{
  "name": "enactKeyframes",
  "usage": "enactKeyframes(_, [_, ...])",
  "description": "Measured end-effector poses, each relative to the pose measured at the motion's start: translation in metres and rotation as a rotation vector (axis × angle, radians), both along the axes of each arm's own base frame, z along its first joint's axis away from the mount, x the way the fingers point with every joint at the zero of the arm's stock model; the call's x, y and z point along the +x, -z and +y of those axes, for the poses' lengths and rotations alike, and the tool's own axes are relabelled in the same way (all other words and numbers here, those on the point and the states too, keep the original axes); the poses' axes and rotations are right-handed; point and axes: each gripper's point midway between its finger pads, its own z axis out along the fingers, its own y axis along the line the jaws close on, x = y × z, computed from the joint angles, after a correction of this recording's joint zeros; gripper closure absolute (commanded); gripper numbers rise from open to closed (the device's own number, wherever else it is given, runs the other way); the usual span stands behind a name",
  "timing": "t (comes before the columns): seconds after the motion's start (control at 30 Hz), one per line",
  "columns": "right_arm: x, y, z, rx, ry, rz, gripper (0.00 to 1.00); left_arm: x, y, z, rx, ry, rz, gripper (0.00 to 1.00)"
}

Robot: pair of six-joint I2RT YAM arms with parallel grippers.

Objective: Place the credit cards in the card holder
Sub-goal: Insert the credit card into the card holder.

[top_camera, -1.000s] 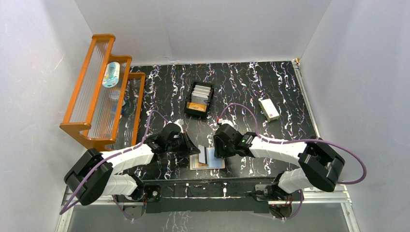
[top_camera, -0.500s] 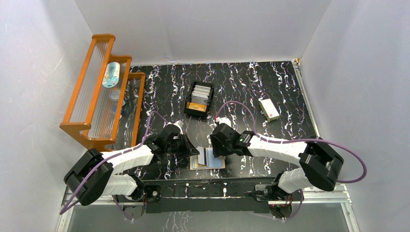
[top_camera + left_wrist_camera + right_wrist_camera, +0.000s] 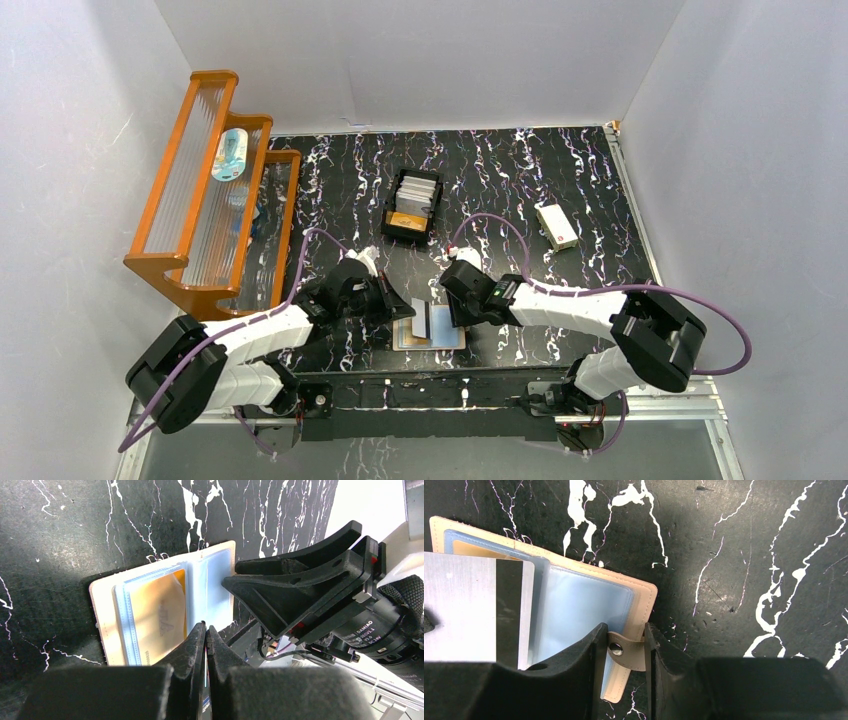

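Note:
The tan card holder lies open on the table's near edge, clear sleeves up, with an orange card in its left sleeve. My left gripper is shut on a silver credit card with a black stripe. It holds the card over the holder's left half, and the card shows only edge-on between the jaws. The same card shows in the right wrist view. My right gripper sits at the holder's right edge, its jaws pressed on either side of the snap tab.
A black divided tray with more cards stands mid-table. A white box with a red mark lies to the right. An orange wooden rack holding a bottle fills the left side. White walls enclose the table.
My right gripper has shifted slightly at the holder's right edge, and its jaws have narrowed onto the snap tab. The left gripper and its card have barely moved.

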Motion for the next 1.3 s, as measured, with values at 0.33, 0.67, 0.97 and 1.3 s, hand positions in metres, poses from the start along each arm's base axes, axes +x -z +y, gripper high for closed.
enactKeyframes(0.33, [0.000, 0.001, 0.001, 0.009, 0.006, -0.002, 0.60, -0.001, 0.013, 0.001, 0.025, 0.009, 0.015, 1.00])
enactKeyframes(0.67, [0.000, 0.002, 0.001, 0.010, 0.009, 0.000, 0.60, -0.003, 0.023, 0.003, 0.046, 0.013, 0.031, 1.00])
enactKeyframes(0.97, [0.000, 0.003, 0.001, 0.013, 0.009, 0.000, 0.60, -0.008, 0.030, 0.007, 0.065, 0.022, 0.048, 1.00])
enactKeyframes(1.3, [0.000, 0.003, 0.001, 0.017, 0.011, 0.000, 0.59, -0.014, 0.036, 0.007, 0.083, 0.040, 0.086, 1.00])
